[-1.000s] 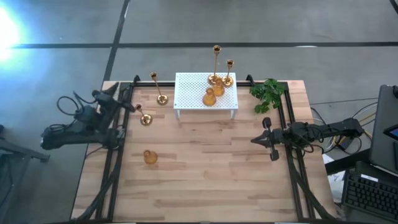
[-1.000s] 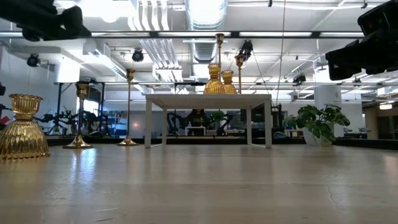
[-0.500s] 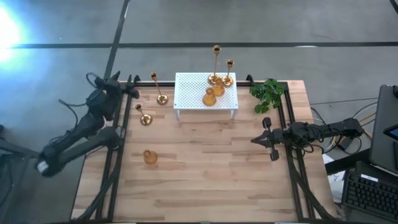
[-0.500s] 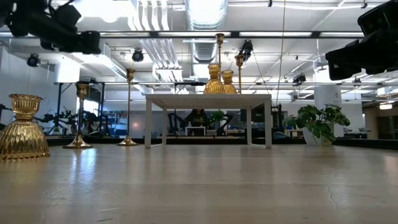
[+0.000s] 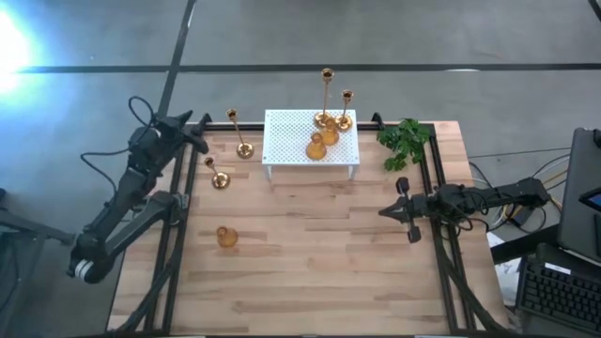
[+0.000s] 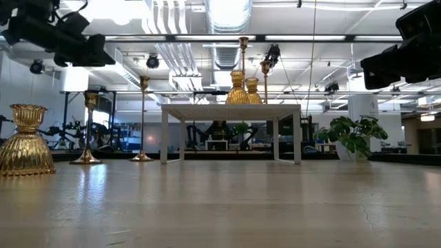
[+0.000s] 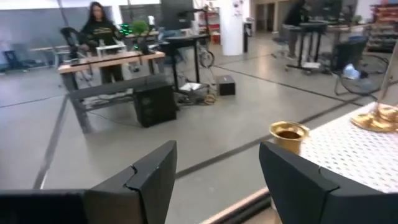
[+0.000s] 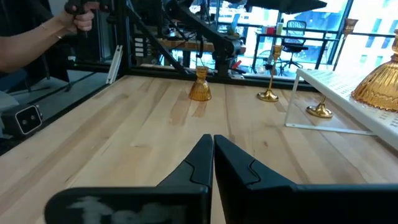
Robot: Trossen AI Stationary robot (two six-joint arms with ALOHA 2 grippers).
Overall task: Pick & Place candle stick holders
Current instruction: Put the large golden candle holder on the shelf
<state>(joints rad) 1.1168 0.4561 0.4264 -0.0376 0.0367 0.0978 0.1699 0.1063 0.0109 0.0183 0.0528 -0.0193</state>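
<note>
The left hand (image 5: 199,141), its fingers spread and holding nothing, hangs above the far left corner of the worktop (image 5: 310,272), just beside the tall holder (image 5: 238,134) standing upright at the white stand's (image 5: 310,143) left side, with a shorter stem holder (image 5: 216,175) close by. The right hand (image 5: 398,209), fingers pressed together, waits well apart at the right edge. From the left wrist view only the tall holder's cup (image 7: 288,135) shows just past the right finger's tip, its stem cut off.

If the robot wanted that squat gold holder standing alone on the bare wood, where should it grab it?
Probably at the narrow waist just under the cup of the squat gold holder, coming straight down from above. It stands upright with a flared skirt below, so the neck looks like the slimmest spot, and nothing crowds it on the table.
</note>
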